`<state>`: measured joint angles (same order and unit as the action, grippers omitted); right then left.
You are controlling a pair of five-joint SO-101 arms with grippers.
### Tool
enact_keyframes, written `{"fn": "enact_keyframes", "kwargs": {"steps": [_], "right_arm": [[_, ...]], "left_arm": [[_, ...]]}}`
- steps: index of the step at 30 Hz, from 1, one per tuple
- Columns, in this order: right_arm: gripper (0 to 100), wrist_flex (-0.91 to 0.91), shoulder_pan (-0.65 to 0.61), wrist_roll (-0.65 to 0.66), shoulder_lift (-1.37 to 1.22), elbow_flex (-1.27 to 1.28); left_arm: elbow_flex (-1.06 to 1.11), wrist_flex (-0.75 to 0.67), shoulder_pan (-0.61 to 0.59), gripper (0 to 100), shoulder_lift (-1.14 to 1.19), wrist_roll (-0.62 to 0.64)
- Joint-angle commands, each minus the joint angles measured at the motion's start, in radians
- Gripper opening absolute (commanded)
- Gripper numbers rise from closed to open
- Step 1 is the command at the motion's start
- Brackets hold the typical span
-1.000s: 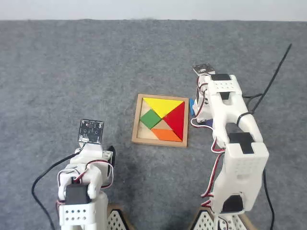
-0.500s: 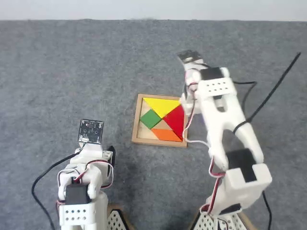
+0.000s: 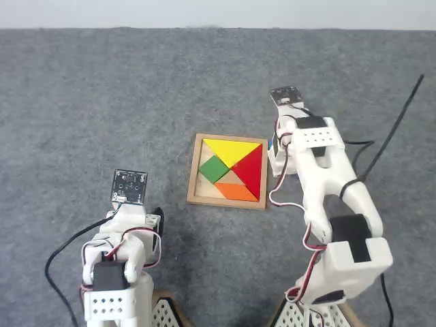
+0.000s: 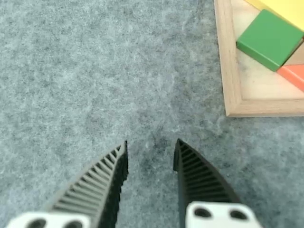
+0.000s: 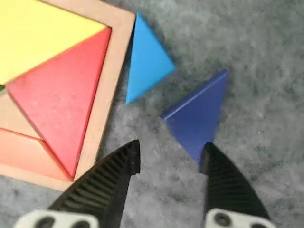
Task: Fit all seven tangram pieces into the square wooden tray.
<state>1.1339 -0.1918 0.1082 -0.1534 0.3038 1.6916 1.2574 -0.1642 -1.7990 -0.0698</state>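
End effector (image 5: 170,145) at navy triangle's (image 5: 197,111) tip

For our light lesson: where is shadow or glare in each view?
High view: even light, no glare on the tray. Left wrist view: a dark patch on the mat between the left claw's tips. Right wrist view: no glare on the red triangle.

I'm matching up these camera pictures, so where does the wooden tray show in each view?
High view: wooden tray mid-table, between the arms.
Left wrist view: its corner ahead of the open left gripper.
Right wrist view: its rim beside the light blue triangle.
Shared landmark: the orange piece inside it.
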Motion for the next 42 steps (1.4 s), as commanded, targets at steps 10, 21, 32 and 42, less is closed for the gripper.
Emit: {"fn": "enact_keyframes", "kwargs": {"steps": [10,21,32,42], "right_arm": [[27.7,-0.044,0.016,-0.014,0.024,-0.035],[27.5,0.059,0.019,-0.015,-0.202,-0.250],[27.3,0.073,0.048,-0.023,-0.223,-0.229],[17.0,0.045,0.047,-0.017,-0.251,-0.233]], "left_arm": [[-0.008,0.009,0.002,15,-0.028,-0.006],[-0.008,0.009,0.002,15,-0.028,-0.006],[-0.008,0.009,0.002,15,-0.028,-0.006],[-0.008,0.009,0.002,15,-0.028,-0.006]]}}
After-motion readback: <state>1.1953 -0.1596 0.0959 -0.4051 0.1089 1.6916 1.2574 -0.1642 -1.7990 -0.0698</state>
